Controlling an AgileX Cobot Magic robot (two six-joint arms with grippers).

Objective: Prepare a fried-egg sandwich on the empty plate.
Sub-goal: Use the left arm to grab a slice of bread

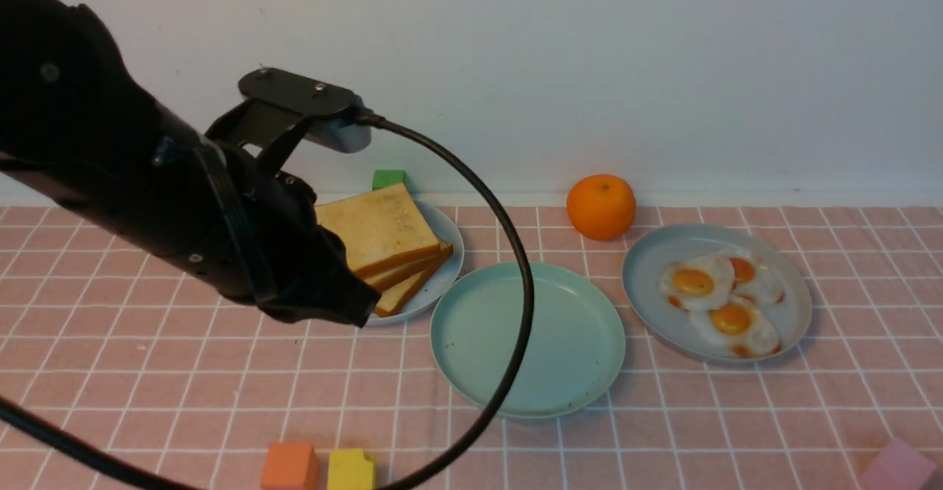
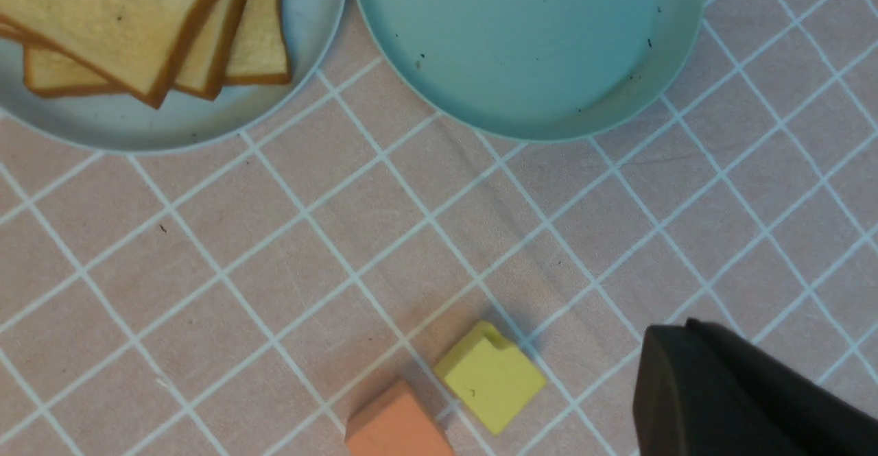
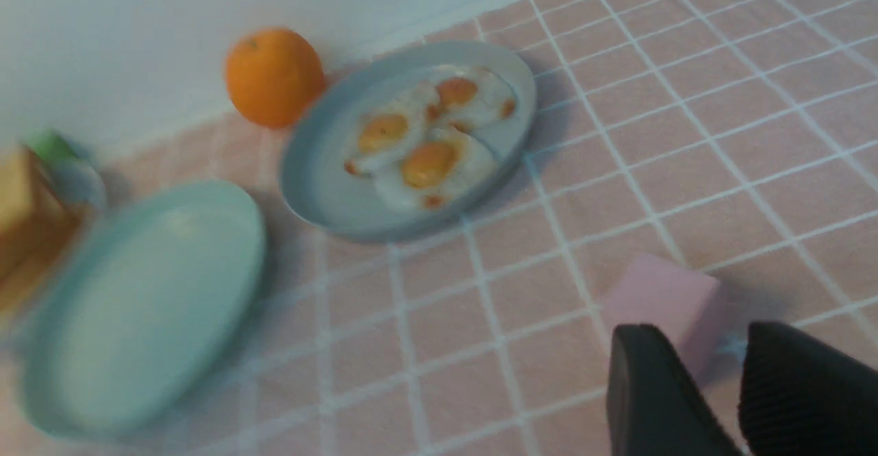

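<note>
Empty plate (image 1: 575,343), mint green, sits mid-cloth with nothing on it. No sandwich is built yet.

From the empty plate:
- 10 o'clock: toast plate (image 1: 451,250) with the toast stack (image 1: 379,243). The slices are fanned, corners inside the rim. The two plate rims are just beside each other, with a thin strip of cloth between them in the left wrist view.
- 2 o'clock: egg plate (image 1: 652,273) holding three fried eggs (image 1: 718,295) bunched near its middle. Its rim is near the empty plate's but apart from it.
- 1 o'clock: orange (image 1: 601,206) near the wall, just off the egg plate's far edge.
- 7 o'clock: orange block (image 1: 289,466) and yellow block (image 1: 351,469), a small gap apart.
- 4 o'clock: pink block (image 1: 899,468) at the frame corner.

Green block (image 1: 388,178) peeks out behind the toast.

Left gripper (image 1: 353,309) hangs over the toast plate's near-left rim. Only one dark finger (image 2: 727,401) shows in the wrist view, but the gripper is closed. Its cable (image 1: 516,269) arcs in front of the empty plate.

Right gripper (image 3: 717,380) has its fingers a narrow gap apart and holds nothing. It is out of the front view. Its wrist view shows bare cloth toward the egg plate.
</note>
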